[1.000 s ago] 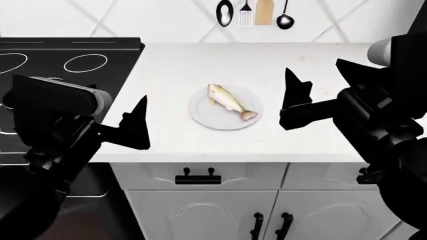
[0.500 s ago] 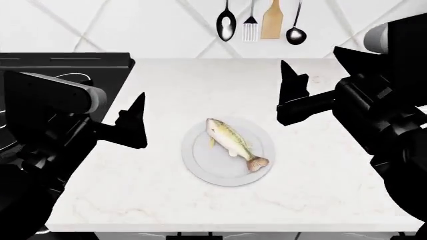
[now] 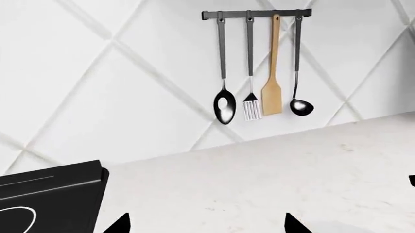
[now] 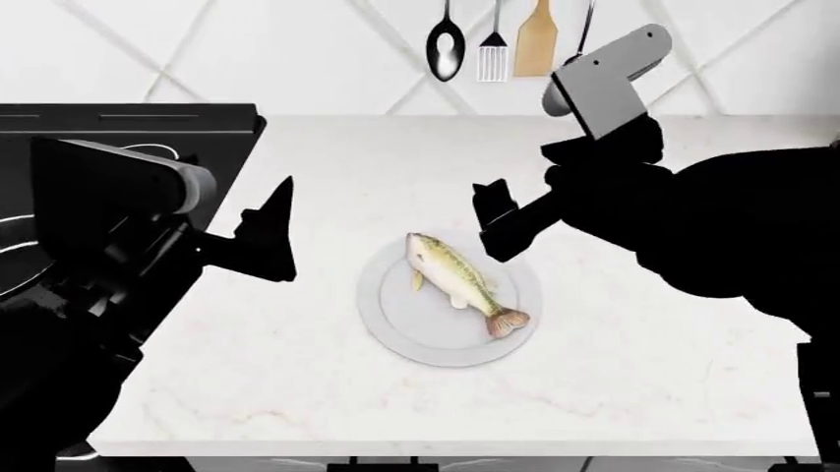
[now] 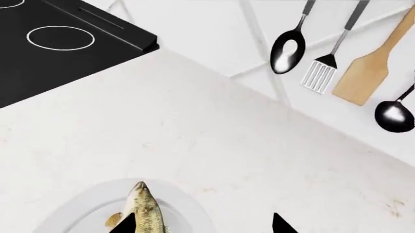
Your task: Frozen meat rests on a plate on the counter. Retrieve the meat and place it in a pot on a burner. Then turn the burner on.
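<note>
The meat (image 4: 457,279), a pale fish with an olive back, lies diagonally on the white plate (image 4: 393,334) in the middle of the counter (image 4: 302,393). My right gripper (image 4: 503,222) hangs open above the plate's far right rim, close to the fish's head. In the right wrist view the right gripper (image 5: 203,227) has one tip in front of the meat (image 5: 145,209) on the plate (image 5: 75,213) and the other over bare counter. My left gripper (image 4: 270,239) is open over the counter left of the plate, holding nothing; the left wrist view shows this gripper (image 3: 206,228) over bare marble. The pot is partly in view on the stove, behind my left arm.
The black stove top (image 4: 132,128) borders the counter on the left, with white rings (image 5: 60,37) on it; I cannot tell which is the burner. A ladle, slotted turner, wooden spatula and spoon hang from a rail (image 3: 259,13) on the tiled back wall.
The head view first moved in over the counter. Since then my right arm has swung left and its gripper has come to the plate's far edge. The left gripper has hardly moved.
</note>
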Robot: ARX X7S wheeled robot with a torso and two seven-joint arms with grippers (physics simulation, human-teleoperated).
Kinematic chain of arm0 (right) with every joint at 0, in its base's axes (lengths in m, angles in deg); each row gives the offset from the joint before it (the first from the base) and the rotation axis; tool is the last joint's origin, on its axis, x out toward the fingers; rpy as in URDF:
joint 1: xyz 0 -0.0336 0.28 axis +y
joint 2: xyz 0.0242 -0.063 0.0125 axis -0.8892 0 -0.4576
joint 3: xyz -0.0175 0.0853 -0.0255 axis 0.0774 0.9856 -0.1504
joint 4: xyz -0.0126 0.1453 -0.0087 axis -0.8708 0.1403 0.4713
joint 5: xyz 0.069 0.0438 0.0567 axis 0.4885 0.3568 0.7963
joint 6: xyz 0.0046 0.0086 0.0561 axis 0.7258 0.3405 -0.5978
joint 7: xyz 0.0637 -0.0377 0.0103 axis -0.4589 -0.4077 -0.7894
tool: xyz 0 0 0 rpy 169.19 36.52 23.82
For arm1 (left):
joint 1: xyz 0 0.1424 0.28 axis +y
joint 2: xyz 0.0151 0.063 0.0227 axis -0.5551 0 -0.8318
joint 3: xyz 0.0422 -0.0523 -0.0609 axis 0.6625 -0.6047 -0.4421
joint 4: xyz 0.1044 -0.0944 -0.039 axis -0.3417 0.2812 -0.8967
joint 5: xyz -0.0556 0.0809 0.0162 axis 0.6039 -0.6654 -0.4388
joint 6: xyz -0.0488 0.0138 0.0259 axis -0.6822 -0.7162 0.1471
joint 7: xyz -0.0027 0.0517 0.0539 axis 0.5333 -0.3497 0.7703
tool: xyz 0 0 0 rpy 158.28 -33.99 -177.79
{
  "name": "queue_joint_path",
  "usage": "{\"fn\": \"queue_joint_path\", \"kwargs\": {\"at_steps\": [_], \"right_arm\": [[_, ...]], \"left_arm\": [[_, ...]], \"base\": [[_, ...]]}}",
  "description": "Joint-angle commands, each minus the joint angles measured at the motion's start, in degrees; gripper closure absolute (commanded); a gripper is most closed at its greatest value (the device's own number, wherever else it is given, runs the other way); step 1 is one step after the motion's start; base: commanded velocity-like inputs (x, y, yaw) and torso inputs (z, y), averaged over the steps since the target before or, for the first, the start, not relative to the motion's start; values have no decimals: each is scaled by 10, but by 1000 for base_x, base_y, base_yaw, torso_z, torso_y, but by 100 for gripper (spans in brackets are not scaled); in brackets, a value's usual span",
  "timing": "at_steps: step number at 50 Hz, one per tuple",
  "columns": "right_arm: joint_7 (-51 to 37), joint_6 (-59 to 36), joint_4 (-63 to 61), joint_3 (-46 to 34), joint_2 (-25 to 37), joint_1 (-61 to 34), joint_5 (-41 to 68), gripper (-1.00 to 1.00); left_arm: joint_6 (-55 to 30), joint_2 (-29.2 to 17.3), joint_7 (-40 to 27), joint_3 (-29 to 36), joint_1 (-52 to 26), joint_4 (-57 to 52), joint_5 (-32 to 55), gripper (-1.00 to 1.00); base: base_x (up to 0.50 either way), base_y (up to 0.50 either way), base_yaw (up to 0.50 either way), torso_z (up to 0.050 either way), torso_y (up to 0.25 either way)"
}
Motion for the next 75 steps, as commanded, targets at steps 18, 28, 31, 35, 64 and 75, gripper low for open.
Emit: {"fn": "queue_joint_path", "kwargs": {"at_steps": [18, 28, 31, 35, 64, 75], "right_arm": [[249, 131, 99, -165, 0, 2, -90, -100], [280, 156, 97, -163, 5, 28, -78, -100], [291, 168, 119, -168, 1, 33, -86, -100], [307, 183, 146, -172, 0, 37, -95, -100], [359, 247, 272, -210, -42, 42, -150, -100], [361, 253, 290, -215, -48, 40, -158, -100]], "left_arm": [[35, -5, 3, 51, -9, 49, -32, -100], [24, -3, -5, 59, -13, 46, -26, -100], [25, -3, -5, 62, -14, 48, -27, -100], [29, -4, -4, 68, -15, 53, -30, -100], [35, -8, -13, 75, -7, 56, -29, -100], [38, -8, -16, 72, -2, 57, -26, -100]], "base": [[0, 0, 0, 0, 0], [0, 0, 0, 0, 0], [0, 0, 0, 0, 0], [0, 0, 0, 0, 0], [0, 0, 0, 0, 0], [0, 0, 0, 0, 0]]}}
